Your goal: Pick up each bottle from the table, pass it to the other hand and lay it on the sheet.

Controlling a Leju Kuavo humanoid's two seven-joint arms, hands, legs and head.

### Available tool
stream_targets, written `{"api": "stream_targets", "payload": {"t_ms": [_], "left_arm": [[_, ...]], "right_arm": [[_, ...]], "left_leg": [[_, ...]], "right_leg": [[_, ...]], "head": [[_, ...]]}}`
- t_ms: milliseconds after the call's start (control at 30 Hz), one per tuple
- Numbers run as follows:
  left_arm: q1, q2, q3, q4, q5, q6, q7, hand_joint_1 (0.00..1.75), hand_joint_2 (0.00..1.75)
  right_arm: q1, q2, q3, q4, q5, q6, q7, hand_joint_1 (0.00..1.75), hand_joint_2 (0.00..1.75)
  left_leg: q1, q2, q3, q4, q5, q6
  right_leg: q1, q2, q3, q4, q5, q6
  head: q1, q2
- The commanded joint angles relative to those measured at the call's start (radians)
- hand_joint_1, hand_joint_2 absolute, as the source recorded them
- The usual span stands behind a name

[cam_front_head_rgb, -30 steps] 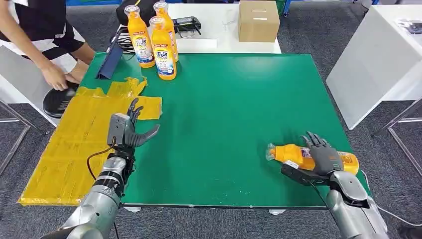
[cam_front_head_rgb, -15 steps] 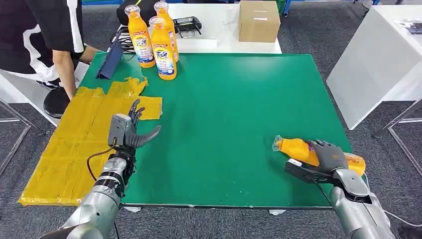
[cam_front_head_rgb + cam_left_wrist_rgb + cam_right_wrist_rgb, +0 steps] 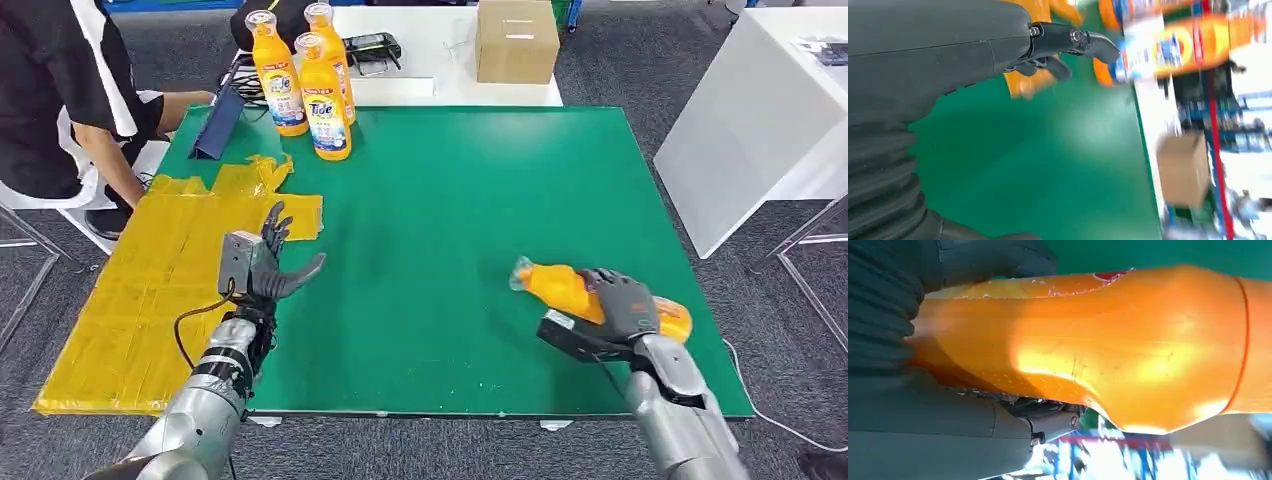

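My right hand (image 3: 622,305) grips an orange bottle (image 3: 560,288) around its middle, held lying sideways a little above the green table (image 3: 450,200) at the near right, cap end pointing left. In the right wrist view the orange bottle (image 3: 1108,350) sits close against the palm. My left hand (image 3: 262,262) hovers open with fingers spread at the edge of the yellow sheet (image 3: 150,280), nothing in it. Three upright orange bottles (image 3: 300,75) stand together at the far left of the table; they appear blurred in the left wrist view (image 3: 1168,45).
A person (image 3: 60,90) sits at the far left beside the sheet. A blue tablet stand (image 3: 218,125) leans near the bottles. A cardboard box (image 3: 515,40) rests on the white table behind. Another white table (image 3: 760,120) stands to the right.
My right hand closed on the lying bottle, lifted it off the table and carried it left. The person at the far left shifted position. My left hand stayed put.
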Motion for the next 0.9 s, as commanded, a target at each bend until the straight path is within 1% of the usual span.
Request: {"api": "stream_targets", "payload": {"t_ms": [33, 67, 100, 167, 233, 267, 567, 900], "left_arm": [[0.084, -0.082, -0.218, -0.230, 0.020, -0.102, 0.057, 0.00, 1.75], [0.087, -0.089, -0.254, -0.248, 0.038, -0.111, 0.079, 0.00, 1.75], [0.087, -0.096, -0.267, -0.256, 0.055, -0.126, 0.082, 0.00, 1.75], [0.085, -0.097, -0.332, -0.272, 0.095, -0.139, 0.101, 0.00, 1.75], [0.083, -0.099, -0.385, -0.282, 0.105, -0.138, 0.113, 0.00, 1.75], [0.084, -0.101, -0.388, -0.283, 0.106, -0.137, 0.114, 0.00, 1.75], [0.087, -0.090, -0.397, -0.286, 0.119, -0.132, 0.117, 0.00, 1.75], [0.087, -0.090, -0.397, -0.286, 0.119, -0.132, 0.117, 0.00, 1.75]], "right_arm": [[0.074, 0.224, -0.026, -0.334, -0.054, -0.132, -0.021, 1.75, 1.75], [0.073, 0.238, -0.027, -0.341, -0.058, -0.141, -0.028, 1.75, 1.75], [0.066, 0.246, -0.022, -0.335, -0.049, -0.152, -0.034, 1.75, 1.75], [0.048, 0.281, -0.024, -0.306, 0.003, -0.223, -0.025, 1.75, 1.75], [0.031, 0.304, -0.018, -0.281, 0.001, -0.241, -0.023, 1.75, 1.75], [0.029, 0.307, -0.015, -0.278, 0.002, -0.240, -0.023, 1.75, 1.75], [0.028, 0.302, -0.019, -0.273, -0.004, -0.244, -0.027, 1.75, 1.75], [0.028, 0.302, -0.019, -0.273, -0.004, -0.244, -0.027, 1.75, 1.75]], "left_leg": [[0.000, -0.002, -0.001, -0.001, 0.000, 0.000], [0.000, -0.002, 0.001, -0.001, -0.001, 0.001], [0.000, -0.003, -0.001, -0.001, -0.001, 0.001], [0.000, -0.002, -0.002, 0.000, -0.001, 0.001], [0.000, -0.003, -0.001, -0.001, 0.000, 0.001], [-0.001, -0.003, -0.003, -0.001, 0.000, 0.000], [-0.002, -0.002, 0.000, -0.002, 0.000, 0.000], [-0.001, -0.003, -0.002, -0.001, 0.000, 0.000]], "right_leg": [[0.000, -0.002, -0.001, 0.000, -0.001, 0.000], [0.001, -0.002, 0.000, -0.001, -0.002, 0.000], [0.001, -0.003, -0.001, 0.000, -0.001, 0.000], [0.001, -0.002, -0.001, 0.000, -0.001, 0.001], [0.000, -0.002, 0.000, 0.000, -0.001, 0.001], [0.000, -0.002, -0.002, 0.000, 0.000, 0.000], [-0.001, -0.002, 0.000, -0.001, 0.000, 0.000], [-0.001, -0.002, -0.001, -0.001, 0.000, 0.000]], "head": [[0.000, 0.000], [0.000, 0.000], [0.000, 0.000], [0.000, 0.000], [0.001, 0.000], [0.001, 0.000], [0.001, 0.000], [0.001, 0.000]]}}
